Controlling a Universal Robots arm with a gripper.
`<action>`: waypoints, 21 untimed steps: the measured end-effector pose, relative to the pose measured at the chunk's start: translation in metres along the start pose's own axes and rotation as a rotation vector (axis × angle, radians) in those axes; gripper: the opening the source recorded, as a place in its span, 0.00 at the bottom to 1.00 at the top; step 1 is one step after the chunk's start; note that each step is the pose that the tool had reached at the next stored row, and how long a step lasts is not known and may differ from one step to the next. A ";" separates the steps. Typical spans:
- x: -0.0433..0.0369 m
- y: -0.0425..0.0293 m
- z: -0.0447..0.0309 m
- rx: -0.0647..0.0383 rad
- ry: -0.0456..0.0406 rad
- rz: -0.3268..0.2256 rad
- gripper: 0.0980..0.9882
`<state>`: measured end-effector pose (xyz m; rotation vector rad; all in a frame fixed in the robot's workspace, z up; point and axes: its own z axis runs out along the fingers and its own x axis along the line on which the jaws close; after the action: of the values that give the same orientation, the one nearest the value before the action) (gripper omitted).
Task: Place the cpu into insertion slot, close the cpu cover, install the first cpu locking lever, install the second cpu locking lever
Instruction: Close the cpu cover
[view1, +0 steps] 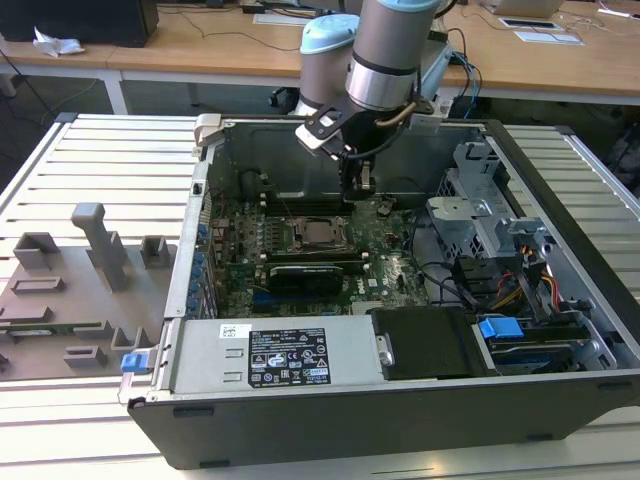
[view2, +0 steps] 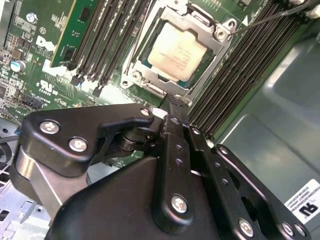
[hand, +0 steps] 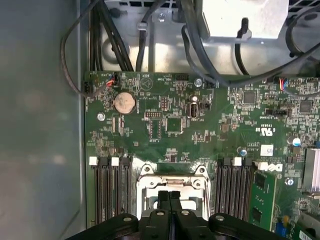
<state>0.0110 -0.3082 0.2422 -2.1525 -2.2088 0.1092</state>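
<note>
Silvery-grey square cpu (view2: 176, 52) sits in the square metal-rimmed insertion slot (view1: 318, 236) on the green circuit board (hand: 200, 135); the thin silvery frame-shaped cpu cover (view2: 144, 49) lies down around it. Black gripper (view2: 172, 100): fingers pressed together, pinching nothing, tip at the slot's edge. Risk: a sideways slip would scrape the board or the long black memory slots (view2: 240, 65). Lever latching: cannot tell

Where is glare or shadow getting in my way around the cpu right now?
Second wrist view: the cpu is washed pale on top by reflected light, and the gripper in front reads dark. First wrist view: even light on the board, soft pale reflections on the case wall. Exterior view: the cpu is evenly lit, no glare.
</note>
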 end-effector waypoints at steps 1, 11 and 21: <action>0.0001 -0.0020 0.0002 0.000 0.0000 0.000 0.01; 0.0004 -0.0158 0.0014 0.000 0.0000 0.000 0.01; 0.0008 -0.0306 0.0028 0.000 0.0000 0.000 0.01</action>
<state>-0.0198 -0.3082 0.2422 -2.1527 -2.2088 0.1090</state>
